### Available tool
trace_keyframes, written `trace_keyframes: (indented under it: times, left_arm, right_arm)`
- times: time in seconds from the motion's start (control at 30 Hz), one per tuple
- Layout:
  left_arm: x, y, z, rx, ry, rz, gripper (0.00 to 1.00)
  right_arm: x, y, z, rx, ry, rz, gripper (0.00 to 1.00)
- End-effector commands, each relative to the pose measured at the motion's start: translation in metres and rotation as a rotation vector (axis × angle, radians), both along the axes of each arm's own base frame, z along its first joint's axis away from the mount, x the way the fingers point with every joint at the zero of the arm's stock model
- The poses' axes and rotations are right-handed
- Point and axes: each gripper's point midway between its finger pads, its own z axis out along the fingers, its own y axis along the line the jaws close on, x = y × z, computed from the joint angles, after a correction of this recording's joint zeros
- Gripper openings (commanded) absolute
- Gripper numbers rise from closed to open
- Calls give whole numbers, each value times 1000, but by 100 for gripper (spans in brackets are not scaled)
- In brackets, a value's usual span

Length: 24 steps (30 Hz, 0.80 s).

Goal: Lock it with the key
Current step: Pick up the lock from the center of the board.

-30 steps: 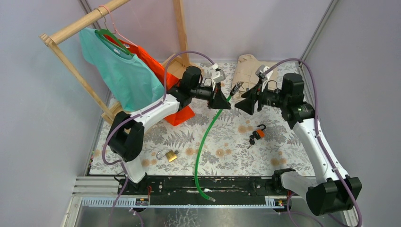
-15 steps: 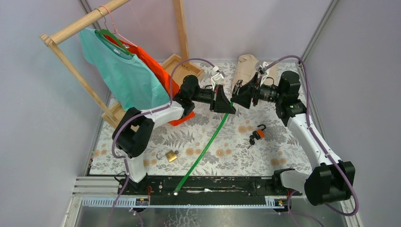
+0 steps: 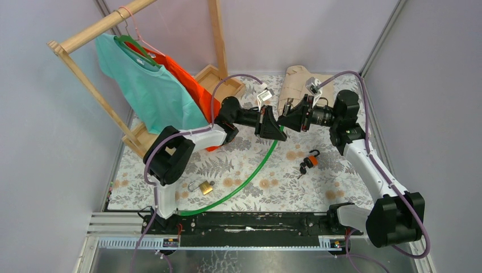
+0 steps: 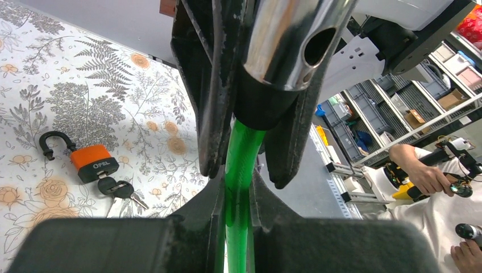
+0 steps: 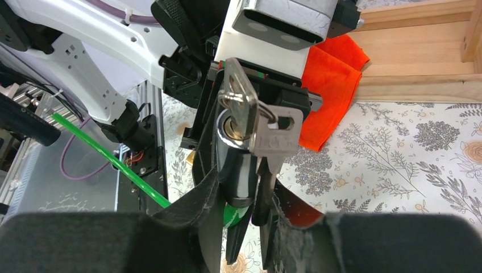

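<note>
1. Meeting tip to tip in the air over the far half of the table (image 3: 347,185), the left gripper (image 4: 239,187) and right gripper (image 5: 239,190) share one thing between them.
2. The left gripper is narrow, its fingers pinched on the green cable (image 4: 239,151) just below the lock's black collar.
3. From there, in the top view, the cable sags in a curve toward the near left and ends at the rail by the left arm's base.
4. The lock (image 5: 236,170), a chrome and black barrel on the cable's end, is off the table, held between the two grippers.
5. The right gripper grips this barrel, one finger pressed on each side of it.
6. The key (image 5: 237,96) sits in the keyhole at the barrel's end, its head standing up toward the right wrist camera.
7. A spare key (image 5: 279,133) hangs from the same ring, lying beside the barrel.
8. An orange padlock (image 3: 310,161), shackle open and keys next to it, lies on the table below the right gripper.
9. A brass padlock (image 3: 206,187) lies near the left arm's base.
</note>
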Motion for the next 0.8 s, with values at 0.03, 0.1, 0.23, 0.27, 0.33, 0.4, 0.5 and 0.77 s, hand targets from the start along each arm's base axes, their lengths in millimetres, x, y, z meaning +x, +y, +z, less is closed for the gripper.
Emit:
trace_keyframes:
  times: [0.03,0.1,0.23,0.27,0.33,0.4,0.5,0.77]
  left_arm:
    - [-7,2,11,-45,-10,-29,0]
    - [-5,1,8,-41,-4,-27,0]
    - [-5,1,4,-33,7,-30,0]
    - [-4,1,3,-31,11,-30,0]
    - [-2,2,2,-30,15,-26,2]
    - [2,4,3,-31,17,-18,10]
    - [12,9,6,-24,21,-1,23]
    - [46,30,10,-9,7,96,53]
  right_arm:
    - [-10,1,18,21,-77,41,22]
    - [-11,1,18,21,-78,43,19]
    - [-12,0,20,23,-77,51,9]
    - [-12,0,20,23,-77,51,6]
    - [-11,-2,21,22,-75,47,0]
    - [-10,-4,22,21,-76,46,0]
    - [-9,-9,22,4,-74,38,0]
    - [-2,-22,19,-58,-55,-18,0]
